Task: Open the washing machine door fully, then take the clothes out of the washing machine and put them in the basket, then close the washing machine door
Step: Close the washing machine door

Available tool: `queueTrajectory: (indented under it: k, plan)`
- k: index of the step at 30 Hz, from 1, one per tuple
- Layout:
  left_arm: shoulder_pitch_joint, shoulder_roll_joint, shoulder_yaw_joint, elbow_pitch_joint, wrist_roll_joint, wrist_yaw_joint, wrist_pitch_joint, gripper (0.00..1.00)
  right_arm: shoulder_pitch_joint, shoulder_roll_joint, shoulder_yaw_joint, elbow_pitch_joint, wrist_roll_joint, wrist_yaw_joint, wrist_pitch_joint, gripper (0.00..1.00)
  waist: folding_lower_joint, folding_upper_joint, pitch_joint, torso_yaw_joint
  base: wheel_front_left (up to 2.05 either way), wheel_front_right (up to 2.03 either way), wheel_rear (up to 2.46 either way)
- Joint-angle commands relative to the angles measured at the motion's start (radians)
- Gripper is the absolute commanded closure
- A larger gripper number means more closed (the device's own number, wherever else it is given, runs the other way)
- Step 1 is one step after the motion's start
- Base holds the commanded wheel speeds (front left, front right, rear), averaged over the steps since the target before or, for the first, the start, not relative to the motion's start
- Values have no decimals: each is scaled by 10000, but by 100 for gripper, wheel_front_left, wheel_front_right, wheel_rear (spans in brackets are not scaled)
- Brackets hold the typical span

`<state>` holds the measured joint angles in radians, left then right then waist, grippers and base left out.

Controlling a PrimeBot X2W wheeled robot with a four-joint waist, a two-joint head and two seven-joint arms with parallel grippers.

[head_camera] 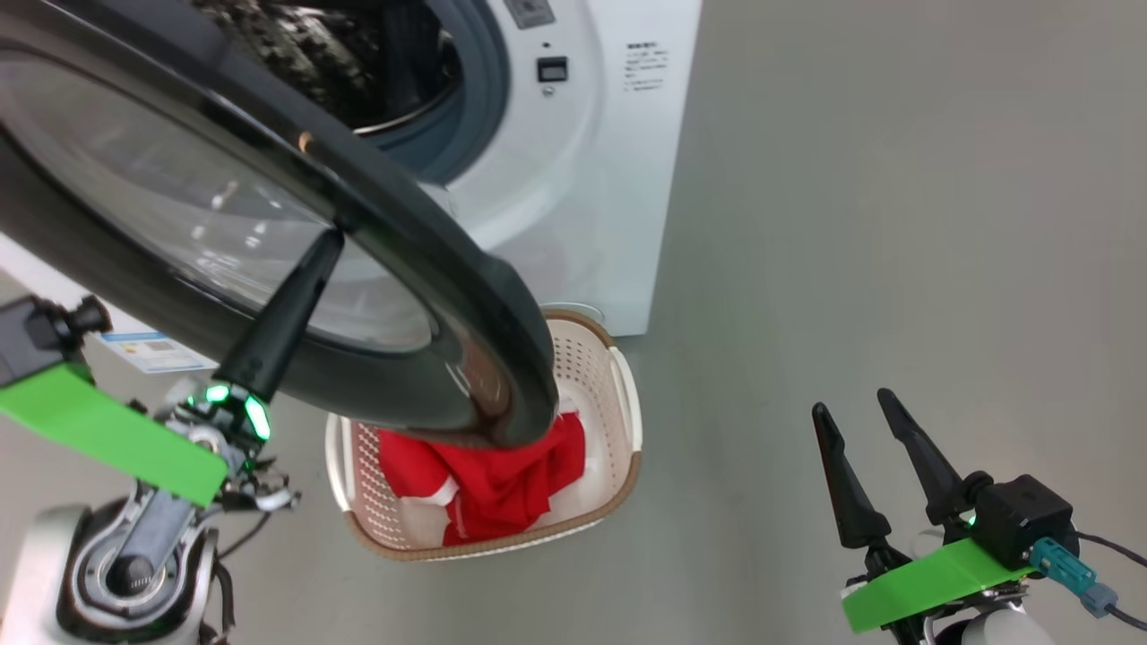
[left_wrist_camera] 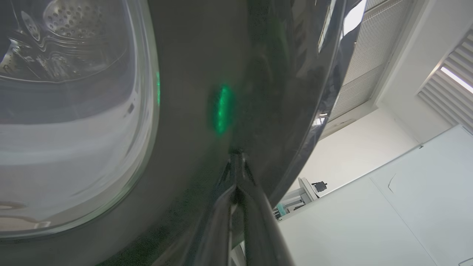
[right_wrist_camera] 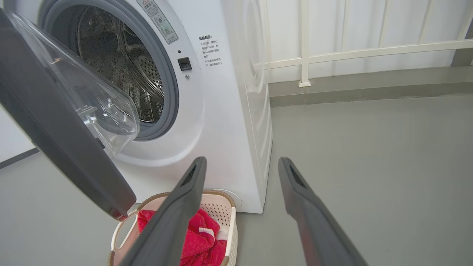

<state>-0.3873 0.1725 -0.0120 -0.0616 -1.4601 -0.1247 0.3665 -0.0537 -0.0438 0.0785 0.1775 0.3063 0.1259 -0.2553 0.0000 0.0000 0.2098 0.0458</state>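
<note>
We are finding the washing machine door (head_camera: 466,296) standing part-way open, hinged on the left side of the washing machine (head_camera: 591,224), with its free edge hanging out over the basket (head_camera: 596,354). The left gripper (head_camera: 330,240) is shut on nothing, its two fingers pressed together into one point that is touching the glossy black rim of the door's outer face, just beside the glass window; the left wrist view is showing those joined tips (left_wrist_camera: 236,153) against the dark rim. The door is therefore lying between this gripper and the machine's opening, and we are judging that the closing push runs from the tips straight through the rim toward the drum (head_camera: 305,54). The left arm is the nearer one. The right gripper (head_camera: 853,405) is hanging well apart over the bare floor (head_camera: 896,224) to the right, jaws spread wide and holding nothing. The clothes (head_camera: 502,484) are lying in the basket, which is sitting on the floor at the foot of the machine's front, near its right corner. The drum is looking empty where we can see into it. We are noting one hazard: the basket and its red heap are sitting under the door's low edge, and we cannot tell the clearance.
</note>
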Motion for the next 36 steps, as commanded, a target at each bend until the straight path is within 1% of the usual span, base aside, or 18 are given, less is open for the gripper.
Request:
queueTrajectory:
  k: [1, 11, 21, 28, 36]
  plan:
    - [-516, 381, 208, -134, 71, -60, -196, 100, -321, -64, 194, -282, 25, 48, -65, 0, 0, 0, 235, -257, 0, 0, 0]
    - [-1673, 1059, -450, 890, -17, -60, -1892, 100, -478, -64, 191, -331, 164, 48, -65, 0, 0, 0, 446, -646, 0, 0, 0]
    - [-2453, 1579, -1161, 1847, -160, -60, -3103, 100, -470, -64, 219, -320, 178, 48, -65, 0, 0, 0, 367, -867, 0, 0, 0]
    - [-2313, 1834, -1580, 2054, -363, -60, -3552, 100, -336, -64, 166, -311, 146, 48, -65, 0, 0, 0, 154, -906, 0, 0, 0]
    - [-1458, 2072, -2138, 2018, -559, -60, -4004, 100, 179, -64, -73, -316, 88, 48, -65, 0, 0, 0, -254, -724, 0, 0, 0]
